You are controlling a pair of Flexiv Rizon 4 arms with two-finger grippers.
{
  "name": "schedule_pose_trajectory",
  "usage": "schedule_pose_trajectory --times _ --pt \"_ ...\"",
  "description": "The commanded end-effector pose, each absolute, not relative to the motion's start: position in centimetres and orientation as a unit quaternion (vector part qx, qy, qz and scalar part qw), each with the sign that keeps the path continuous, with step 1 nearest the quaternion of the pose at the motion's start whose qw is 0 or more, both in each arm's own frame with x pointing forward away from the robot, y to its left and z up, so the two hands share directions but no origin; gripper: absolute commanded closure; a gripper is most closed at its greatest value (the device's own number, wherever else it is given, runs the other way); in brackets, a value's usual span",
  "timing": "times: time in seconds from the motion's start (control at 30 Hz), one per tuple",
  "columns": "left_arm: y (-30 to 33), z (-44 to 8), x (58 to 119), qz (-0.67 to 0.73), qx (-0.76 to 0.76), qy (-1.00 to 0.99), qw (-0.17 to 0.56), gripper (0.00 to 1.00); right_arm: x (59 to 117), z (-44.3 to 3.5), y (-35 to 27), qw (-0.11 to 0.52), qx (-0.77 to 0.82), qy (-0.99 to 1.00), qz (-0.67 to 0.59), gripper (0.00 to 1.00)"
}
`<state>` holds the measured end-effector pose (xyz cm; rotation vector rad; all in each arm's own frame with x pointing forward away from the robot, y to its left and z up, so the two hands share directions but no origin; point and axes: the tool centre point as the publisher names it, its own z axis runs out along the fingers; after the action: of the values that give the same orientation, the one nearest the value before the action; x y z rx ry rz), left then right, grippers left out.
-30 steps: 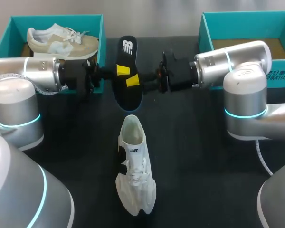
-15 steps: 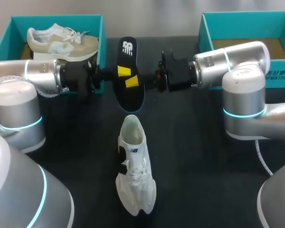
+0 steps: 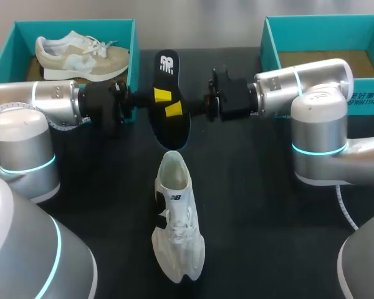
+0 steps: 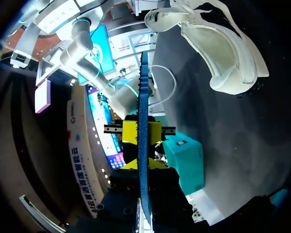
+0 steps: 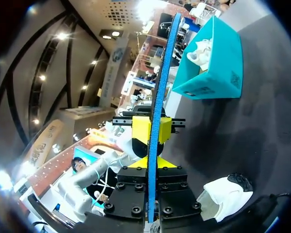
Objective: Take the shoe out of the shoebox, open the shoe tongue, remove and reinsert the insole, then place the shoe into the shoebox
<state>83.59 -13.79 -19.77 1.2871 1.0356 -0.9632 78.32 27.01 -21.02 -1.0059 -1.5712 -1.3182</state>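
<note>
Evidently light and bendy (thin foam, I judge), the insole point(image 3: 175, 126) hangs over the counter point(image 3: 255, 212) just far of the white shoe point(image 3: 176, 218), with left fingers point(image 4: 130, 132) and right fingers point(image 5: 139, 130) pinching its opposite edges.

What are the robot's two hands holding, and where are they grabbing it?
The black insole, pinched at its middle: left gripper on one long edge, right gripper on the other.

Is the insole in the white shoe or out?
Out. The left gripper and right gripper each pinch the black insole, apart from the white shoe on the table.
</note>
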Motion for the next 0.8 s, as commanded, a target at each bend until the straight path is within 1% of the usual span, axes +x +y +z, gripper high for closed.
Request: schedule_pose_trajectory --times 0.03,0.13,0.23,0.27,0.3,0.33,0.37,0.67,0.7,0.73,0.77,0.8 --pt "-13.95 -19.92 83.40 -0.410 0.550 0.442 0.577 1.00 78.42 -21.06 27.29 0.415 -0.401 -0.625 -0.526 0.89" --pt "-14.06 -19.94 83.40 -0.410 0.551 0.442 0.577 1.00 78.43 -21.02 27.30 0.415 -0.399 -0.626 -0.526 0.82" --pt "-14.17 -19.97 83.41 -0.409 0.552 0.442 0.577 1.00 78.44 -20.91 27.21 0.414 -0.399 -0.626 -0.526 0.78" --pt "-14.20 -19.99 83.42 -0.409 0.552 0.442 0.577 1.00 78.44 -20.88 27.17 0.414 -0.399 -0.627 -0.526 0.80" --pt "-14.22 -20.00 83.43 -0.408 0.552 0.442 0.577 1.00 78.44 -20.86 27.15 0.413 -0.399 -0.627 -0.526 0.84" --pt "-14.23 -20.01 83.43 -0.408 0.552 0.443 0.577 1.00 78.44 -20.86 27.15 0.413 -0.399 -0.627 -0.526 0.96" --pt "-14.25 -20.01 83.44 -0.408 0.552 0.443 0.577 1.00 78.44 -20.85 27.13 0.413 -0.399 -0.627 -0.526 1.00" --pt "-14.39 -19.98 83.45 -0.410 0.551 0.447 0.573 1.00 78.44 -20.88 26.94 0.412 -0.398 -0.627 -0.527 1.00" --pt "-14.32 -19.89 83.41 -0.413 0.550 0.448 0.571 0.89 78.42 -20.86 26.87 0.411 -0.398 -0.627 -0.528 1.00" --pt "-14.21 -19.81 83.35 -0.414 0.550 0.450 0.568 0.49 78.41 -20.84 26.78 0.411 -0.398 -0.627 -0.529 1.00" --pt "-14.04 -19.68 83.21 -0.413 0.554 0.451 0.565 0.00 78.38 -20.81 26.68 0.409 -0.398 -0.627 -0.531 1.00" --pt "-13.74 -19.47 83.00 -0.407 0.558 0.455 0.562 0.00 78.34 -20.80 26.56 0.407 -0.398 -0.626 -0.533 1.00"
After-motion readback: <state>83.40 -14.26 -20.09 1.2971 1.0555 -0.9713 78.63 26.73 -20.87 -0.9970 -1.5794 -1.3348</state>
